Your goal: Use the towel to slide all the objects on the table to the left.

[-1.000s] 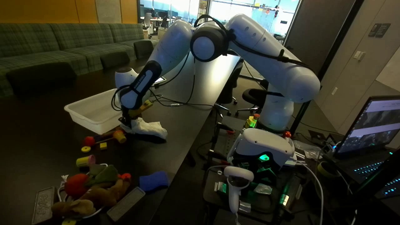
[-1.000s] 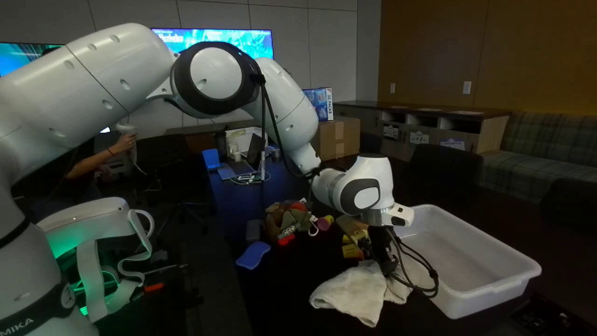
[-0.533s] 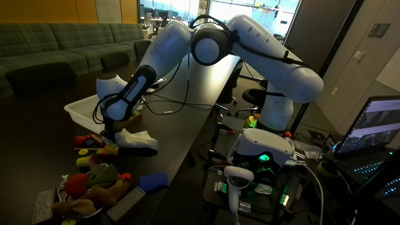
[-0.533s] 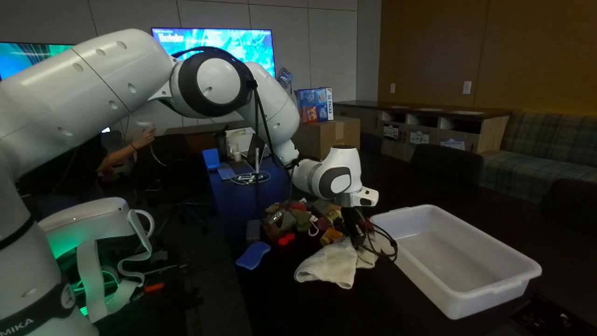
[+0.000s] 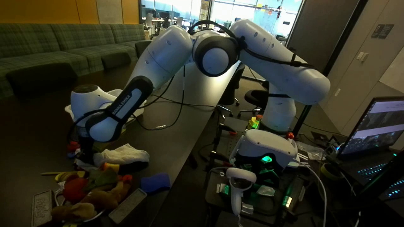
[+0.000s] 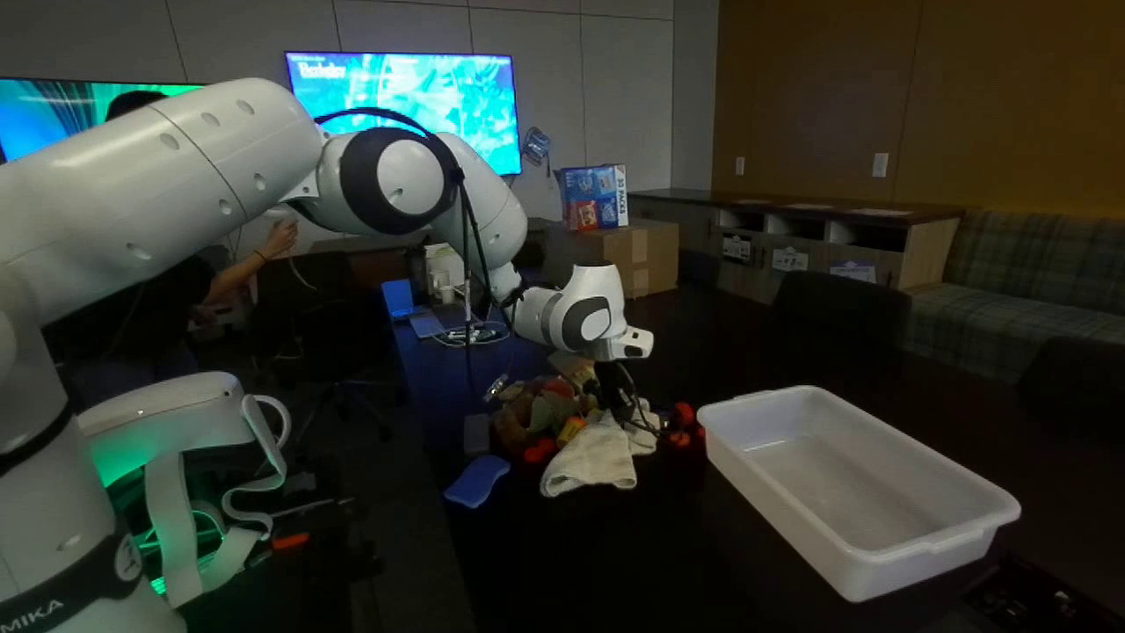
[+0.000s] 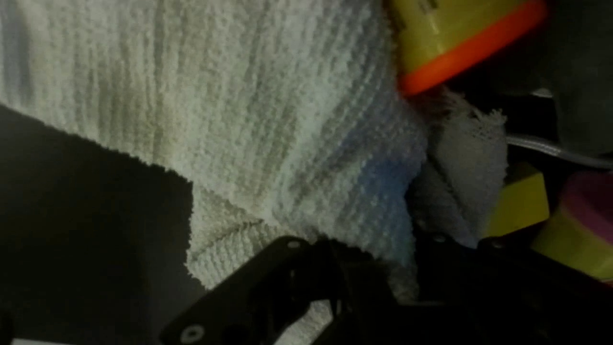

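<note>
My gripper (image 5: 85, 157) is low at the table and shut on the white towel (image 5: 123, 156); it also shows in an exterior view (image 6: 626, 411) and in the wrist view (image 7: 368, 254). The towel fills much of the wrist view (image 7: 230, 110). A yellow cup with an orange rim (image 7: 445, 38) touches the towel. A yellow block (image 7: 522, 203) and a yellow cup with a pink rim (image 7: 579, 230) lie beyond it. Plush toys (image 5: 102, 198) and a red toy (image 5: 75, 189) form a pile. Red pieces (image 6: 681, 425) lie on the gripper's tub side. A blue sponge-like piece (image 5: 154, 183) lies near the table edge.
A white tub (image 6: 773, 514) stands on the table behind the gripper. Two grey bars (image 5: 127, 206) lie beside the plush pile. A headset (image 5: 268, 146) sits on the robot's stand off the table. A person's arm (image 6: 250, 272) shows in the background.
My gripper has moved away from the tub toward the plush pile, dragging the towel. The cups and small toys have been pushed against the pile. The blue piece and tub have not moved.
</note>
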